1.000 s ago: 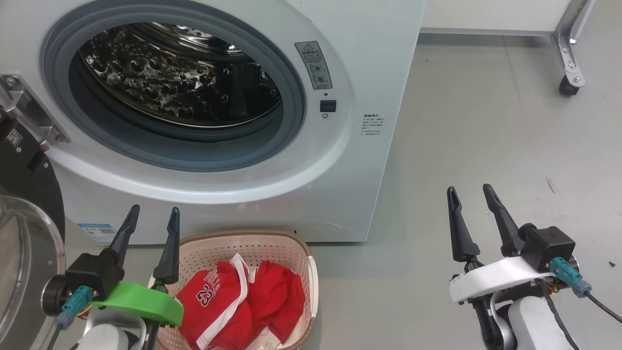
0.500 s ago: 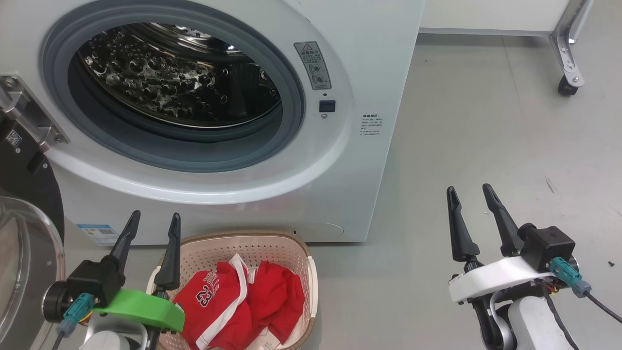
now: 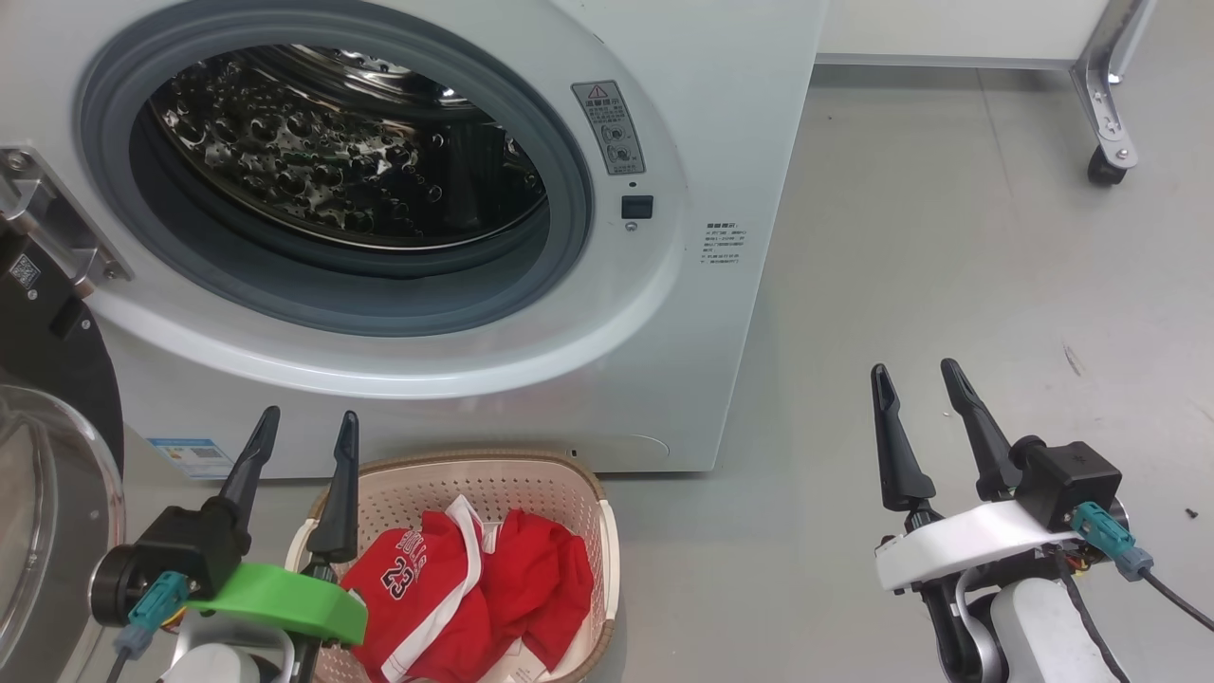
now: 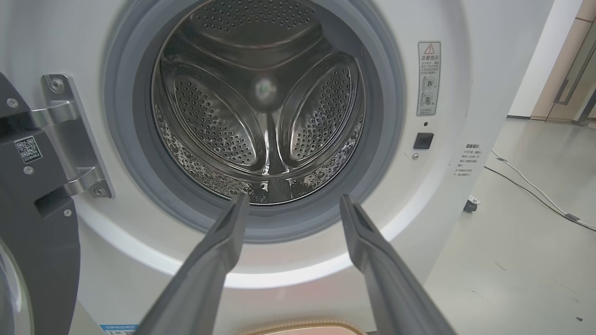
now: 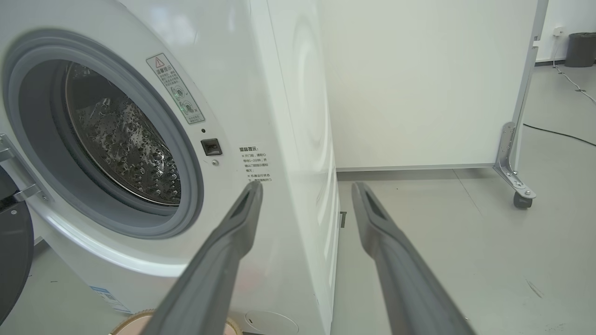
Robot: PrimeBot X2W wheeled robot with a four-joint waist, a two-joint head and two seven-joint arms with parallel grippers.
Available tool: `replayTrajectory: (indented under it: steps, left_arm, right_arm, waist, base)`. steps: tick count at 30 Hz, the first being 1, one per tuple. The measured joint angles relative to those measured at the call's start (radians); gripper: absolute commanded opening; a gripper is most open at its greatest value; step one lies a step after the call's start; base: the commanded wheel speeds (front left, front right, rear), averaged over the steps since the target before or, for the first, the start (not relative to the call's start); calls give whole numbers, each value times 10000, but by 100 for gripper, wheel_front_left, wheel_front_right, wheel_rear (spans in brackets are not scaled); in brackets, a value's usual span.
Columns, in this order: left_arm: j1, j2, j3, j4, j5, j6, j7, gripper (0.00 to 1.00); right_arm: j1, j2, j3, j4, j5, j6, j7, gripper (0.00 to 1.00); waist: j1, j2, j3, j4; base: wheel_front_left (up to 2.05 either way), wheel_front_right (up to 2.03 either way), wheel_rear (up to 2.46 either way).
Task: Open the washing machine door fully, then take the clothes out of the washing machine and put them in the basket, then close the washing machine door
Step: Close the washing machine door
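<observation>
Both of my grippers are empty, fingers spread fully, and with the clothes (image 3: 536,569) already in the basket (image 3: 531,459) at four o'clock from my left gripper (image 3: 310,417), the swung-open door (image 3: 52,379) stands at its nine o'clock, running from the hinge (image 3: 57,228) down toward me, well away from my right gripper (image 3: 913,368).

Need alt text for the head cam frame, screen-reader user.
A white washing machine stands with its door swung open at the left and its steel drum looking empty. On the floor in front, a cream basket holds red clothes, one marked 23. The left gripper and right gripper hover open and empty at the bottom corners.
</observation>
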State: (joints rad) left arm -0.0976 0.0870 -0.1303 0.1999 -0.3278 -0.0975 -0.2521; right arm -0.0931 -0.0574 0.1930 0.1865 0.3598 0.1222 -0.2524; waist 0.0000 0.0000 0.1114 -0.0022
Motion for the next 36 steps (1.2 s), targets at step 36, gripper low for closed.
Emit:
replayTrajectory:
  steps: [36]
  left_arm:
    - [132,-67,136,-58,0,-102,0,100]
  right_arm:
    - [0,6,92,163,2,0,0,100]
  waist:
    - [0,0,41,10]
  base:
    - [-37,37,0]
